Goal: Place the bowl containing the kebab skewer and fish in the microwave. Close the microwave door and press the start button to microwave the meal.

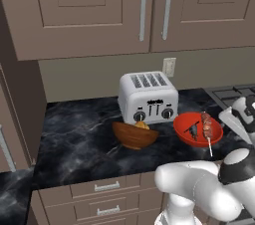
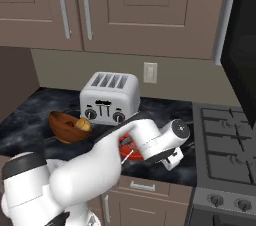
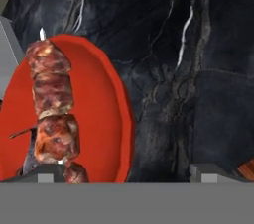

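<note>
Red bowl: I see the bowl right of centre in the left base view, on the black marble counter, just in front of the toaster's lower right corner.
Skewer: kebab skewer lies across the bowl's right side, pale stick poking out over the front rim.
Fish: small dark fish inside the bowl, left of the skewer.
Toaster: silver toaster at frame centre, against the wall.
Wooden bowl: brown wooden bowl left of the red one, apart from it, something yellow inside.
Gripper: in my hand view the gripper has its jaws fully spread, nothing held, tips just above the bowl's rim; left finger over the bowl, right one over bare counter.
Microwave door: microwave door fills the upper right edge of the right base view, dark glass, grey casing edge.
Stove: stove at lower right there.
</note>
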Robot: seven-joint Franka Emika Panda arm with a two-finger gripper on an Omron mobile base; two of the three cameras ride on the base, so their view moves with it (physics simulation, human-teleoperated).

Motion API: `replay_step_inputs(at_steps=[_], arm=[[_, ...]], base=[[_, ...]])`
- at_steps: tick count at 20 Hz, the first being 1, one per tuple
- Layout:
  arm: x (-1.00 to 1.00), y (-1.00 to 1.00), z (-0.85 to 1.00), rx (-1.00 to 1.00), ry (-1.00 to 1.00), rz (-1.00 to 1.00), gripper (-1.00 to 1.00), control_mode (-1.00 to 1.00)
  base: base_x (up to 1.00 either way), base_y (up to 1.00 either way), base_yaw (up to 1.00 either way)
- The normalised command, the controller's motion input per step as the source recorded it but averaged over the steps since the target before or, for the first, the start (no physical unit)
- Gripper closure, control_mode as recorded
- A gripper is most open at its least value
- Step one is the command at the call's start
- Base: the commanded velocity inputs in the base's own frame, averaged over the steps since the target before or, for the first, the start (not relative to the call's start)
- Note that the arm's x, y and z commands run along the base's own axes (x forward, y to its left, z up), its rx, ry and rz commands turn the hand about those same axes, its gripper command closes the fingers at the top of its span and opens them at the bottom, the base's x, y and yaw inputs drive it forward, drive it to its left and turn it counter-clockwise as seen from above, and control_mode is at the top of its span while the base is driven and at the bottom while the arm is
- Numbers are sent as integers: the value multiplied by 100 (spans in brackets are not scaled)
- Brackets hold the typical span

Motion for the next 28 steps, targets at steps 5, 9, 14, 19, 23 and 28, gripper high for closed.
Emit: replay_step_inputs(at_steps=[5,9,14,19,23,28], arm=[[21,3,-22,0,0,0,-100,-100],[16,0,-23,0,0,0,-100,-100],[14,1,-23,0,0,0,-100,-100],[17,7,-21,0,0,0,-100,-100],[16,7,-19,0,0,0,100,-100],[2,3,-5,0,0,0,100,-100]], base=[[0,0,0],[0,0,0],[0,0,0],[0,0,0],[0,0,0],[0,0,0]])
